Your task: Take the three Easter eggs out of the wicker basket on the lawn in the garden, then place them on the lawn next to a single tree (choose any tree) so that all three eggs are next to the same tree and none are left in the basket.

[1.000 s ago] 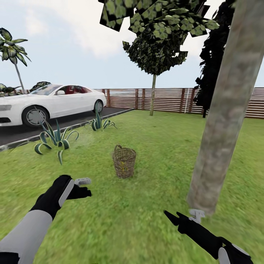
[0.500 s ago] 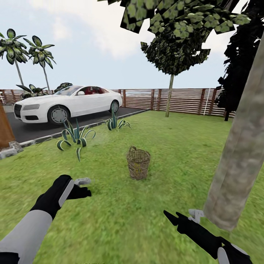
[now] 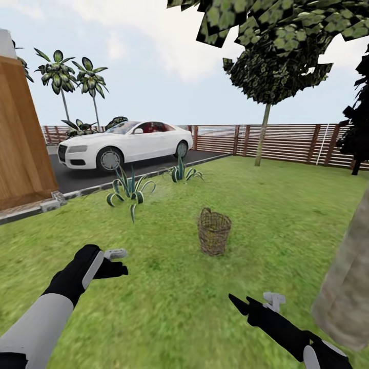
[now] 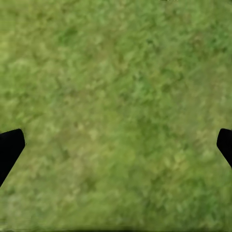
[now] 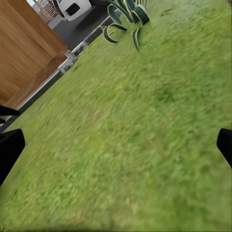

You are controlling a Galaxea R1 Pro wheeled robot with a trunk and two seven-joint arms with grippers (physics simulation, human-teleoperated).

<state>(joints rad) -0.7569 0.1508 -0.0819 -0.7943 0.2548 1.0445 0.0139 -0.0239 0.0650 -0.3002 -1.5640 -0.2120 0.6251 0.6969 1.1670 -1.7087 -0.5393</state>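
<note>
- The wicker basket (image 3: 214,232) stands upright on the lawn (image 3: 169,307), and everything else is placed from it here.
- Its open weave hides the contents from the head view; the eggs cannot be made out.
- The left gripper (image 3: 114,261) hangs above the grass, nearer the robot than the basket and off to its left, well apart from it.
- In the left wrist view its dark fingertips (image 4: 9,147) sit at opposite edges, spread wide, with bare grass between them.
- The right gripper (image 3: 256,303) hangs nearer the robot than the basket and slightly to its right, also well apart.
- Its fingertips (image 5: 8,150) stand just as wide, holding nothing.
- A thick grey-brown trunk (image 3: 346,287) rises to the basket's right, close to the right gripper.
- Beyond the basket to the left are spiky plants (image 3: 128,188) and a white car (image 3: 125,143); a slatted fence (image 3: 297,143) runs behind it.
</note>
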